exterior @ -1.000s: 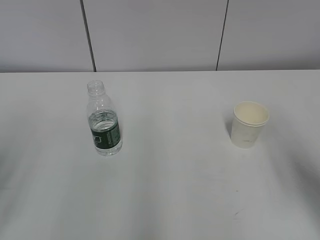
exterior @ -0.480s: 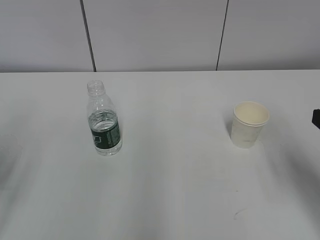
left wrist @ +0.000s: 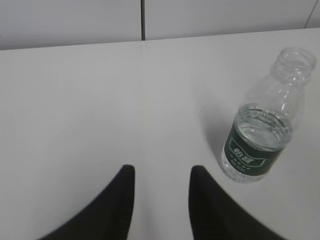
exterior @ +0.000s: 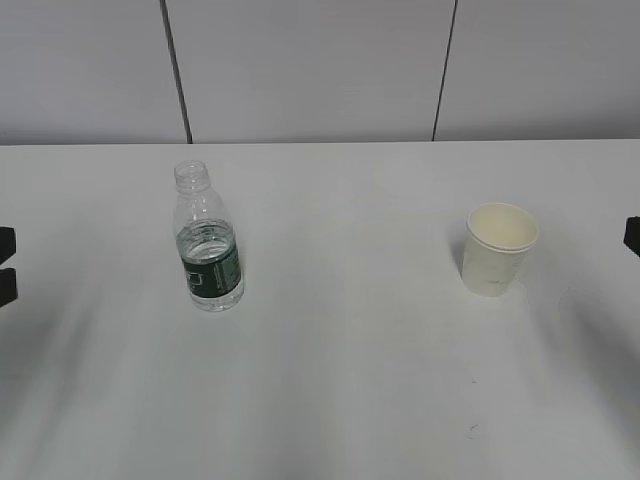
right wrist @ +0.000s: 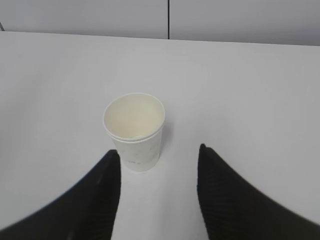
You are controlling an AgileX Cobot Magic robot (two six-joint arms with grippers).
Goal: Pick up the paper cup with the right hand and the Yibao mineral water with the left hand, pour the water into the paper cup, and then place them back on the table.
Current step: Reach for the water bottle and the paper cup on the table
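Observation:
The Yibao mineral water [exterior: 208, 245] stands upright on the left of the white table [exterior: 340, 350], clear, uncapped, with a dark green label. In the left wrist view the bottle [left wrist: 260, 137] is ahead and to the right of my open, empty left gripper [left wrist: 161, 172]. The off-white paper cup [exterior: 498, 249] stands upright on the right. In the right wrist view the cup [right wrist: 134, 130] is just ahead of my open, empty right gripper [right wrist: 159, 152], nearer the left finger. Both grippers barely show at the exterior view's edges: the left [exterior: 6, 266], the right [exterior: 632, 236].
A grey panelled wall [exterior: 300, 70] with dark seams runs behind the table's far edge. A small dark scuff mark [exterior: 471, 430] lies on the tabletop near the front right.
The left gripper has come into the exterior view at the left edge. The right gripper's tip appeared at the right edge half a second ago. Bottle and cup have not moved.

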